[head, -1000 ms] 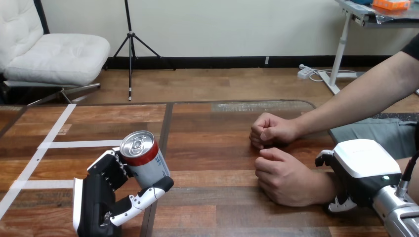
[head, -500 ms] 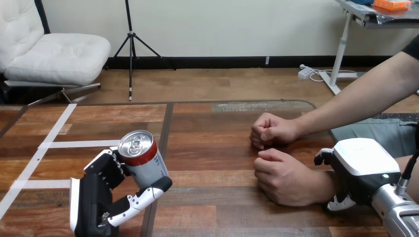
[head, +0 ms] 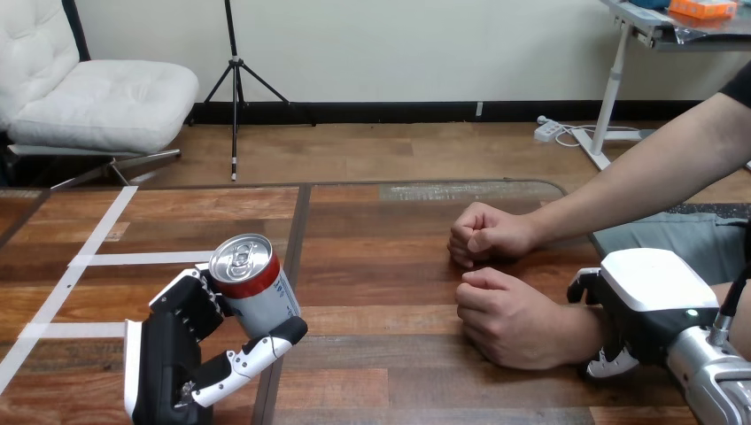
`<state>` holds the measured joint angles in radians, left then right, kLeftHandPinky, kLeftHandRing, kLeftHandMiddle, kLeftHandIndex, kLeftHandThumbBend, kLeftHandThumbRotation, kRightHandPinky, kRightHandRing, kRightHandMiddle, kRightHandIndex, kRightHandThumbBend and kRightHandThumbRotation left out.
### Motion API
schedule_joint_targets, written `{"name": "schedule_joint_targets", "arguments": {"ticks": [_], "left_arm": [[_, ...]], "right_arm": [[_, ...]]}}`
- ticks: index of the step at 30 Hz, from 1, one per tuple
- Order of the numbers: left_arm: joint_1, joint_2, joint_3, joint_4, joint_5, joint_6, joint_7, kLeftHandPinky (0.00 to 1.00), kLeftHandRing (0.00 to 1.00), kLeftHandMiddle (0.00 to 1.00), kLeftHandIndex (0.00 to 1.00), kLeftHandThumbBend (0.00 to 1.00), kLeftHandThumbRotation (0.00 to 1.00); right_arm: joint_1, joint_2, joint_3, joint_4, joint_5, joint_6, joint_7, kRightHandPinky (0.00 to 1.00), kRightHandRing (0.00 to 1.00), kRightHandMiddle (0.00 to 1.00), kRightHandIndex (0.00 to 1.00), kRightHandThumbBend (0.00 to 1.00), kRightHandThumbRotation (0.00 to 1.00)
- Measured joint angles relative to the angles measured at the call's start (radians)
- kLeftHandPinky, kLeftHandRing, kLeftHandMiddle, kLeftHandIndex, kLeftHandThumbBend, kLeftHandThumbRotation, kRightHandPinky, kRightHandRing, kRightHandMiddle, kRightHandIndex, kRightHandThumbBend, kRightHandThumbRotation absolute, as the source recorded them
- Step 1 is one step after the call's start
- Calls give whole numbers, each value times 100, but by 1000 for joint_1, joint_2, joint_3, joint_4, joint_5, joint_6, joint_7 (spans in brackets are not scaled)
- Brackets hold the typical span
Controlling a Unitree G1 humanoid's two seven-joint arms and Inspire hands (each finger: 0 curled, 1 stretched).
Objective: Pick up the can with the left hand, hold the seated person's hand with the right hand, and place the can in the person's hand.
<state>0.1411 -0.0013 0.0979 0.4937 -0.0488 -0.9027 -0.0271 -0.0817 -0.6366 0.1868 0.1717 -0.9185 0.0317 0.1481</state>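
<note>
A silver can (head: 258, 289) with a red top band leans to the left, lifted off the wooden table (head: 381, 274) at the lower left. My left hand (head: 170, 354) is shut on it, fingers behind the can and thumb across its front. The person's two fists rest on the table right of centre: the near hand (head: 507, 320) and the far hand (head: 483, 235). My right hand (head: 654, 299) sits at the near hand's wrist, with a finger over the far side and the thumb under the near side.
White tape strips (head: 133, 259) cross the table's left part. A dark seam (head: 294, 239) runs down the tabletop beside the can. The person's forearm (head: 646, 173) reaches in from the upper right.
The can and my left hand have sunk slightly down and left. My right hand has edged a little to the right along the wrist. The person's fists have stayed put.
</note>
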Motion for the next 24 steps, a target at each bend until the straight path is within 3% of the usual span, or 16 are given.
{"name": "schedule_joint_targets", "arguments": {"ticks": [8,15,24], "left_arm": [[0,0,0,0,-10,1,-7,45,44,48,51,73,0],[0,0,0,-1,-22,7,-18,44,44,49,51,72,0],[3,0,0,-5,-20,15,-17,43,44,49,51,72,0]], "right_arm": [[-4,0,1,-14,12,22,40,40,51,60,64,80,0],[-8,0,1,-29,18,46,81,23,32,43,63,82,0],[-22,0,1,-43,24,77,148,17,26,38,57,81,0]]}}
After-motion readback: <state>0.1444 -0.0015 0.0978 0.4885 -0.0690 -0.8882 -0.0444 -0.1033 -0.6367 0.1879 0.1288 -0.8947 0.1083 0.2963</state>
